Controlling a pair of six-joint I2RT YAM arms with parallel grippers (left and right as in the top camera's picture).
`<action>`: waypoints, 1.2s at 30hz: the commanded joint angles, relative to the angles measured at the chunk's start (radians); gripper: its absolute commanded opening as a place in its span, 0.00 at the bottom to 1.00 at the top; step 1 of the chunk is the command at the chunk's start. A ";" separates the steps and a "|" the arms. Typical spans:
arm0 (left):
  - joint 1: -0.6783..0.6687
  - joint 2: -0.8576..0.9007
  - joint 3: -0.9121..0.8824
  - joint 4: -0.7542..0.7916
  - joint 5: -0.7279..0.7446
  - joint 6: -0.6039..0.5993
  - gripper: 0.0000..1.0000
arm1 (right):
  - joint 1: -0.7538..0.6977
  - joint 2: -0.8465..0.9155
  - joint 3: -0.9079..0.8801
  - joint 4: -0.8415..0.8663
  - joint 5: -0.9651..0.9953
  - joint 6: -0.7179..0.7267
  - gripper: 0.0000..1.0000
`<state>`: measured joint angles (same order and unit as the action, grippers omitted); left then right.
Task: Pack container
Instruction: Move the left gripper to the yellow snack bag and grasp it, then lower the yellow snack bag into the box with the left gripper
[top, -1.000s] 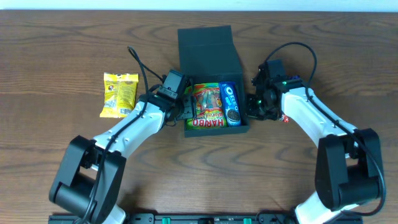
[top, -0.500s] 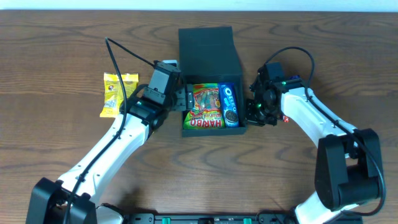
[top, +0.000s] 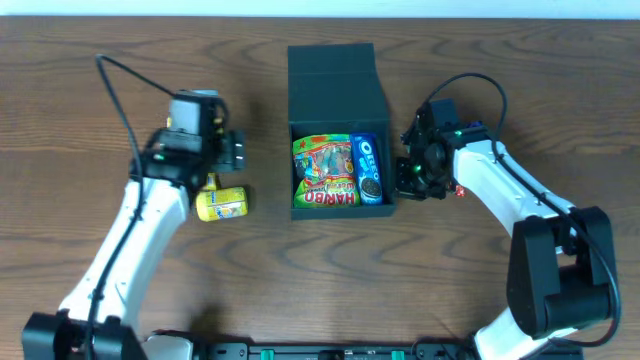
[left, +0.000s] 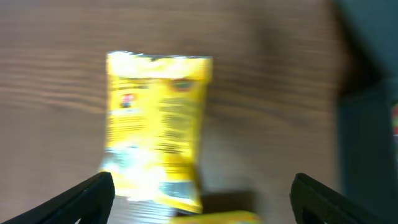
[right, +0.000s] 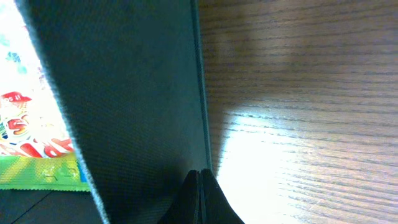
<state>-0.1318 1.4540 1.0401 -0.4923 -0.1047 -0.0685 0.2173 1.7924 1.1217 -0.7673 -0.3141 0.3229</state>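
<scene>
Two arms come up from the near edge of the table (top: 560, 90), elbows out, wrists turned in toward the middle.

On the left, the long white arm stretches up and leans right, its wrist pointing down at the wood. The left gripper (left: 203, 180) is released, fingers (left: 84, 196) spread wide, with nothing between them. Under it lies a yellow packet (left: 155, 124), flat on the table and blurred in the wrist view. It is well below the fingers and is not pinched. From overhead, only its near end pokes out beneath the wrist.

On the right, the arm bends sharply at the elbow and folds back in. The right gripper (right: 200, 186) is clamped tight, tips meeting at the rim of the right wall. Whether they nip the wall itself, I cannot tell. To the right of that wall is open wood.

The container (top: 343, 211) sits mid-table, square to the edges, well clear of the left gripper, with a strip of bare wood between them. Inside, a gummy bag (top: 325, 172) fills the left part and a blue cookie pack (top: 370, 168) stands along the right wall, the two touching. Farther back, the flap lid (top: 332, 80) is thrown open toward the far edge.
</scene>
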 joint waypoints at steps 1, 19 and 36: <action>0.079 0.068 0.000 -0.002 0.021 0.105 0.90 | -0.008 -0.019 0.000 0.005 0.011 -0.025 0.02; 0.153 0.373 0.000 0.106 0.094 0.196 0.56 | -0.008 -0.019 0.000 0.008 0.011 -0.032 0.02; 0.080 0.063 0.006 0.108 0.097 0.131 0.06 | -0.123 -0.020 0.000 -0.016 0.011 -0.033 0.01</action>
<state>-0.0116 1.6264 1.0435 -0.3870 -0.0135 0.0784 0.1352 1.7920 1.1217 -0.7773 -0.3145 0.3027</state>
